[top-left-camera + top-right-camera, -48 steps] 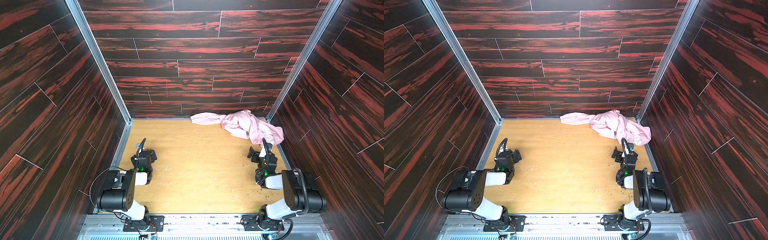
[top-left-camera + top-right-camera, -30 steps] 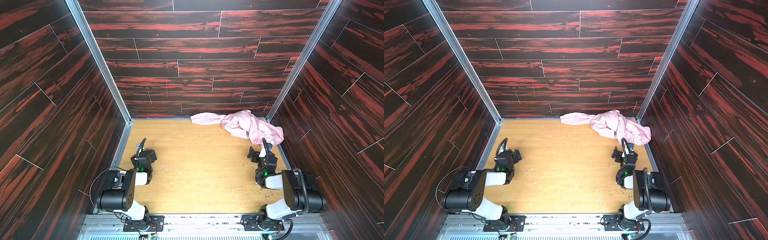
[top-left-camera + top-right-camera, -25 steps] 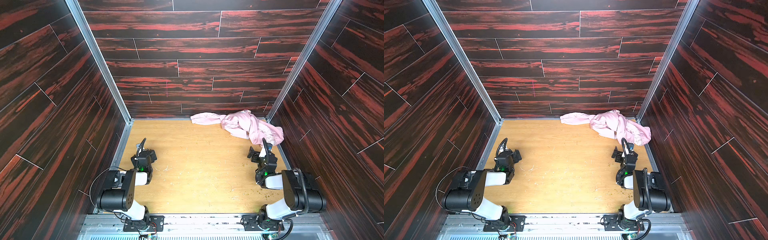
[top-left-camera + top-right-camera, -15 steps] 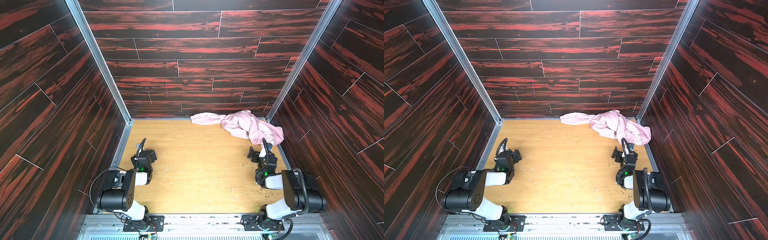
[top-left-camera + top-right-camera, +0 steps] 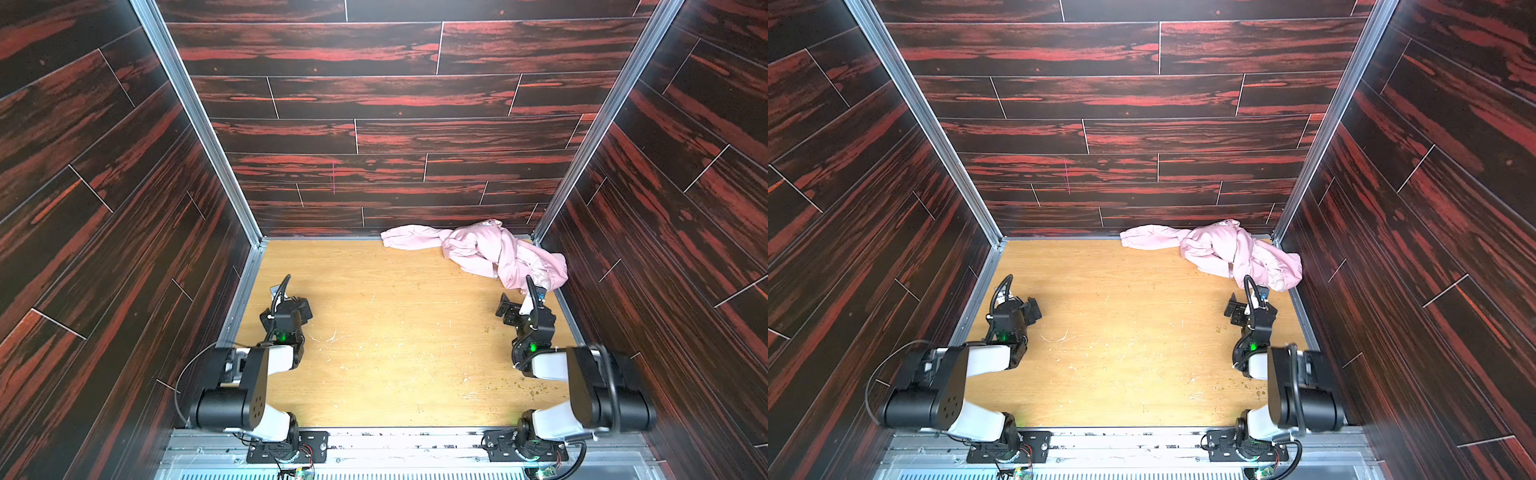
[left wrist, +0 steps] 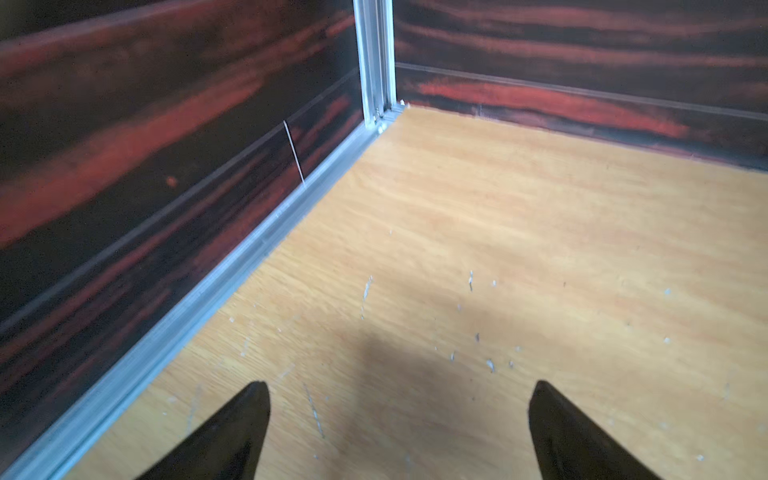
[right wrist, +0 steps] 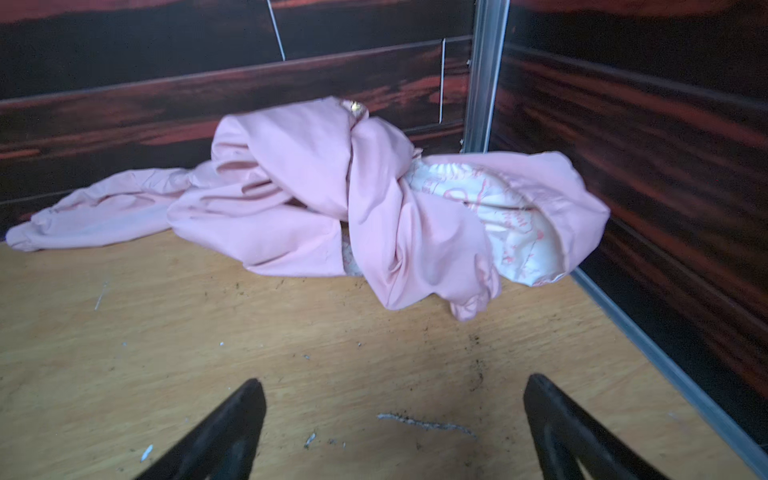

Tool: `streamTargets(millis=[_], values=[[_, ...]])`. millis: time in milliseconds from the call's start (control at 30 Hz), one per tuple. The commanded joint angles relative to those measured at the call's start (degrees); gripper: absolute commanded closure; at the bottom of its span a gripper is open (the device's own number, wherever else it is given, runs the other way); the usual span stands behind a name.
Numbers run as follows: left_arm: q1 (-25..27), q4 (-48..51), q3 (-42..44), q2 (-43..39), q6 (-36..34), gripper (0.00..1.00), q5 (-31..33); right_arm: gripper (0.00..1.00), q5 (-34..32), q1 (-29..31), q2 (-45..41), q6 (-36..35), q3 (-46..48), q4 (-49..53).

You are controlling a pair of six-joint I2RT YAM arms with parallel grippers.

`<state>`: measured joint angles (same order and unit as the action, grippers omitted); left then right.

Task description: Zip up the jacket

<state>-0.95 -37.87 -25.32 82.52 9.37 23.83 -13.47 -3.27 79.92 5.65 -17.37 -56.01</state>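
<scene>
on a wooden floor [image 5: 395, 353] between dark panels [image 5: 374, 137], the jacket [image 5: 482, 249] is seen bunched at one o'clock, zipper apparently buried; left gripper [image 6: 399, 383] and right gripper [image 7: 395, 378] are held spread, empty, for untangling.

The jacket [image 5: 478, 249] is a small light pink fabric garment, crumpled into a twisted, rumpled heap on the wooden floor at about one o'clock in both top views, tucked into the far corner against the back wall [image 5: 415, 216]. One sleeve [image 5: 409, 240] lies flat and stretches out from the heap toward nine o'clock along the foot of that wall. At the three o'clock end the fabric is turned out, showing a paler lining [image 7: 498, 216] printed in pink; the zipper cannot be made out among the folds.
</scene>
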Motion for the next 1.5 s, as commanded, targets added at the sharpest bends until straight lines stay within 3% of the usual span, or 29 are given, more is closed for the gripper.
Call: streamTargets(millis=[0, 100, 200, 300, 400, 533, 600, 700, 767, 867, 1200, 1467], values=[[0.2, 15.7, -6.4, -8.5, 3.2, 0.01, 1.9, 0.01, -5.2, 0.1, -11.0, 2.7, -2.3, 10.5], [0.1, 24.9, -10.7, -13.8, 8.6, 0.0, -0.4, 0.01, -9.9, 0.1, -21.0, 10.3, -8.2, 25.8], [0.2, 35.0, -16.3, -16.1, 16.8, 0.0, -2.7, 0.01, -8.4, 0.1, -24.1, 14.0, -18.9, 43.8], [0.2, 47.4, -23.8, -15.2, 25.6, 0.0, -4.8, 0.01, -3.1, 0.1, -20.0, 13.0, -32.1, 61.1], [0.2, 53.0, -28.7, -13.6, 31.9, 0.01, -10.8, 0.01, 1.8, 0.1, -12.5, 14.6, -43.0, 74.0], [0.2, 50.6, -28.6, -12.4, 43.6, 0.0, -18.4, 0.01, 12.1, 0.1, -7.9, 18.0, -49.9, 78.8], [0.2, 49.7, -30.0, -9.9, 46.1, 0.01, -23.8, 0.03, 17.1, 0.1, -4.3, 19.4, -54.2, 81.5], [0.7, 49.6, -34.2, -4.1, 46.7, 0.17, -33.3, 0.22, 23.6, 0.1, 3.8, 20.3, -62.4, 87.5], [2.2, 52.0, -37.9, 0.0, 45.7, 0.19, -36.6, 0.28, 25.6, 0.1, 8.7, 22.0, -66.4, 89.6], [6.1, 52.9, -41.3, 5.0, 44.8, 0.1, -38.0, 0.27, 27.2, 0.2, 14.3, 26.2, -69.5, 88.8], [17.7, 53.5, -50.3, 14.6, 37.4, 0.07, -33.9, 0.26, 26.6, 0.4, 33.6, 35.1, -83.7, 86.1], [18.2, 60.0, -55.1, 17.5, 33.6, 0.07, -35.0, 0.27, 25.4, 0.5, 48.5, 38.0, -99.2, 88.7]])
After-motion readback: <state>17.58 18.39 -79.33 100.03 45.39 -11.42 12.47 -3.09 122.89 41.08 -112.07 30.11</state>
